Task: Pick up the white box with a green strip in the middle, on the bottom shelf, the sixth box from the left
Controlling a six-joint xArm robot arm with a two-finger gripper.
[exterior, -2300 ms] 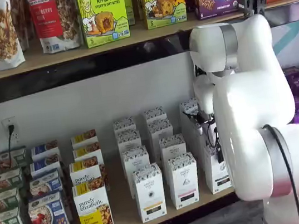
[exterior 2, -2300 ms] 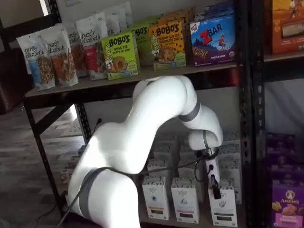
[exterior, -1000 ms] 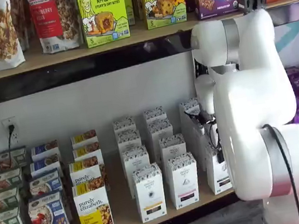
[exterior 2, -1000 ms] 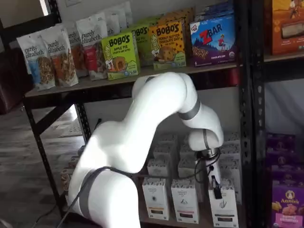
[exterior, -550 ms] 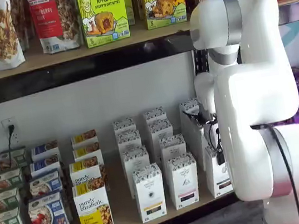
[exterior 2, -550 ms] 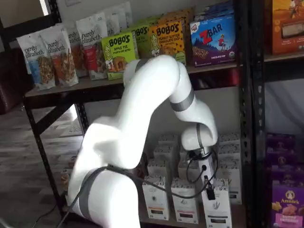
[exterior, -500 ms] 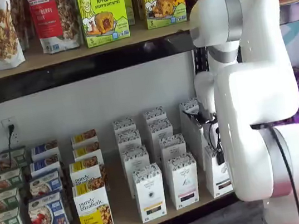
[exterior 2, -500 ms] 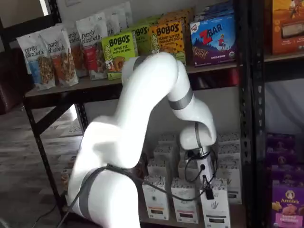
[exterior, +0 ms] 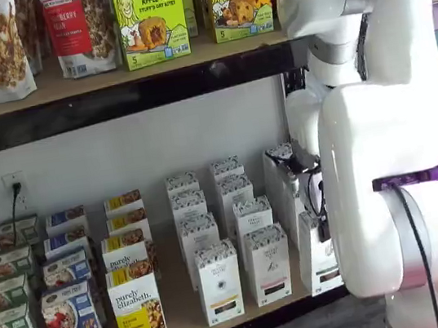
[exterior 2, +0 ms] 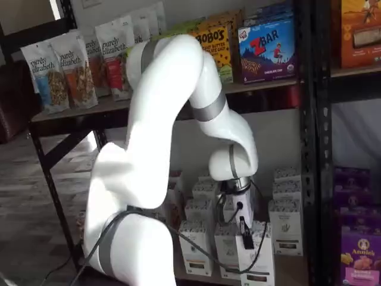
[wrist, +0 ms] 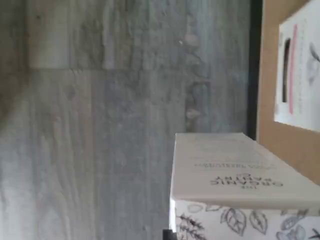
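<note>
The white box (exterior 2: 257, 260) is a tall narrow carton with a leaf-patterned top band, and it hangs out in front of the bottom shelf (exterior: 183, 311). My gripper (exterior 2: 246, 236) is shut on its upper part; one black finger lies against the carton's front with a cable beside it. In a shelf view the box (exterior: 316, 258) shows partly behind the white arm. The wrist view shows the box (wrist: 235, 170) from above, past the shelf's plywood edge (wrist: 280, 140) and over grey floor. I cannot make out the green strip.
Rows of like white cartons (exterior: 219, 282) stand on the bottom shelf, one with a pink strip (wrist: 299, 70). Purely Elizabeth boxes (exterior: 137, 308) stand to the left. Bobo's boxes (exterior: 149, 18) share the upper board with granola bags and a Zbar box. A black rack post (exterior 2: 309, 149) and purple boxes (exterior 2: 360, 253) are on the right.
The arm's elbow has risen and the wrist has drawn back out of the rack. The white box has come forward with the gripper, away from its row.
</note>
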